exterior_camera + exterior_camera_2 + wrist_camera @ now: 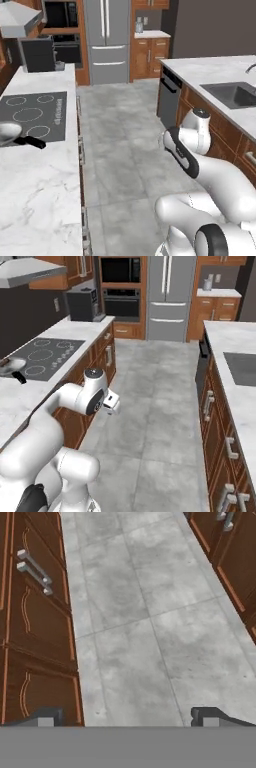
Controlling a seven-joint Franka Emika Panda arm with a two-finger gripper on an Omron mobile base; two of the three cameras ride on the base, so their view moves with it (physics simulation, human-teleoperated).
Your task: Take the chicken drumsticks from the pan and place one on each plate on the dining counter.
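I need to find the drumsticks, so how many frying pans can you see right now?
1. The pan sits at the near edge of the black cooktop on the marble counter; whatever it contains can't be made out.

Both base views look forward and down the floor aisle from behind the arm, one from its left, one from its right. They share the cooktop point(35, 114) point(44, 356), the fridge point(105, 35) point(170, 291) and the sink point(232, 94) point(242, 367). The hand view looks steeply down, from about counter height, between cabinet fronts point(30, 612).
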